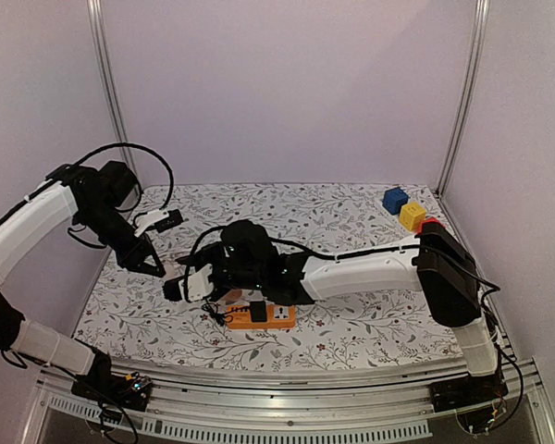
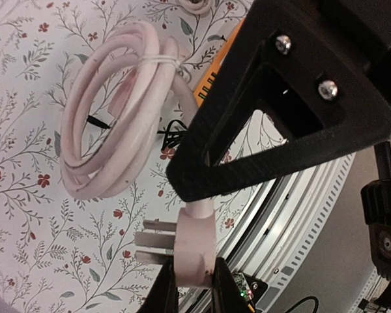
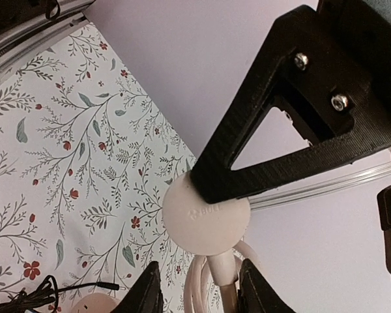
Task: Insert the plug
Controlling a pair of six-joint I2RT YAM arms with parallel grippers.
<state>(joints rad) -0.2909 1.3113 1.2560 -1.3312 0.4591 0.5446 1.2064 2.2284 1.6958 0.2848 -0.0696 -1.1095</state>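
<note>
My left gripper (image 1: 162, 266) is shut on a white three-prong plug (image 2: 194, 248). It holds the plug above the floral mat with the prongs pointing sideways. The plug's white cable coil (image 2: 104, 130) hangs beside it. The orange socket strip (image 1: 259, 316) lies on the mat near the front. It also shows in the left wrist view (image 2: 208, 78), partly hidden by the gripper. My right gripper (image 1: 190, 282) is close to the left one. In the right wrist view a round white plug back (image 3: 205, 218) and its cable neck sit between the right fingertips (image 3: 146, 290), which stand apart from it.
A thin black wire (image 1: 213, 313) lies left of the socket strip. Blue (image 1: 395, 200), yellow (image 1: 412, 215) and red (image 1: 428, 224) cubes sit at the back right corner. A metal rail (image 1: 287, 384) runs along the table's front edge.
</note>
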